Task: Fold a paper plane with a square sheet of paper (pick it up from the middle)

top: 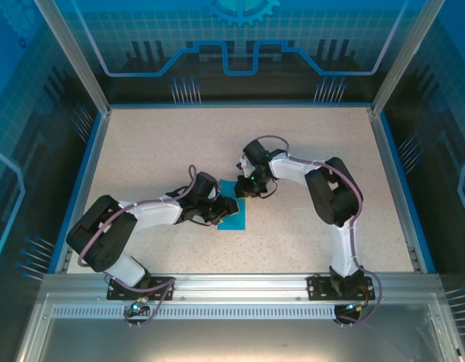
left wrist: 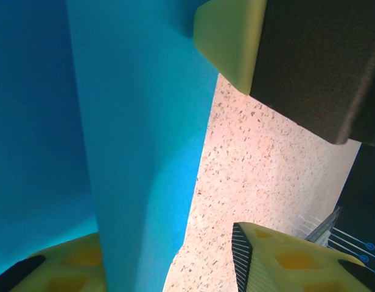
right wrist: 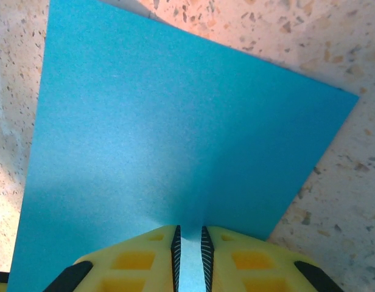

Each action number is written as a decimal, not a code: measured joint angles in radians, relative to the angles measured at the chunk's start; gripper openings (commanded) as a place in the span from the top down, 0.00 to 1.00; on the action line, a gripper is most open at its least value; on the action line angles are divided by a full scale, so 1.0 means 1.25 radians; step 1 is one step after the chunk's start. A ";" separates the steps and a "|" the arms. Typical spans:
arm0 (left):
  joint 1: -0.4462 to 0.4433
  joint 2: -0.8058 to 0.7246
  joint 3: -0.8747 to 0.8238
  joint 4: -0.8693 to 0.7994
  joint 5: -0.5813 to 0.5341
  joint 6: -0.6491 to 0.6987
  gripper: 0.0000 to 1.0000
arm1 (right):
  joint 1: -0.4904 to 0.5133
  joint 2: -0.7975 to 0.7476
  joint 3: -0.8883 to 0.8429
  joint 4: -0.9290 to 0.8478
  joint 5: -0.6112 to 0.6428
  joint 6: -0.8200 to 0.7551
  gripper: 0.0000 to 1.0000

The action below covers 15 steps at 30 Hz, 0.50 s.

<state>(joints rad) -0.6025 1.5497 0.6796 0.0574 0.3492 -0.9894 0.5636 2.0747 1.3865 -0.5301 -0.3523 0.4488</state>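
The square sheet of paper (top: 236, 219) is teal-blue and lies on the speckled table between the two arms. In the right wrist view the sheet (right wrist: 175, 134) spreads out ahead, and my right gripper (right wrist: 189, 234) is slightly open on it. From above, the right gripper (top: 246, 188) is at the sheet's far side and my left gripper (top: 226, 208) at its left side. In the left wrist view the sheet (left wrist: 139, 121) stands up against the left finger. The left gripper (left wrist: 169, 255) is open, with a gap to its right finger (left wrist: 279, 255). The paper plane is not made yet.
The speckled table (top: 157, 151) is bounded by blue rails at the sides and back, with an aluminium frame (top: 232, 286) along the near edge. A yellow finger of the right gripper (left wrist: 230, 36) reaches into the top of the left wrist view.
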 measured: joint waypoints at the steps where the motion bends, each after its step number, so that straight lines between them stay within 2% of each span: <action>1: 0.000 -0.007 -0.002 -0.002 0.000 0.000 0.55 | 0.000 0.000 0.000 0.000 0.000 0.000 0.79; 10: 0.000 -0.079 -0.040 -0.035 0.001 -0.005 0.63 | -0.001 0.001 0.000 0.000 -0.001 0.003 0.79; 15: 0.000 -0.088 -0.040 -0.005 0.020 -0.007 0.63 | -0.001 0.002 0.000 0.000 -0.001 0.003 0.79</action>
<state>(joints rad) -0.6025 1.4403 0.6300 0.0513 0.3744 -0.9977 0.5625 2.0766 1.3865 -0.5301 -0.3534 0.4530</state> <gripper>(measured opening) 0.367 0.206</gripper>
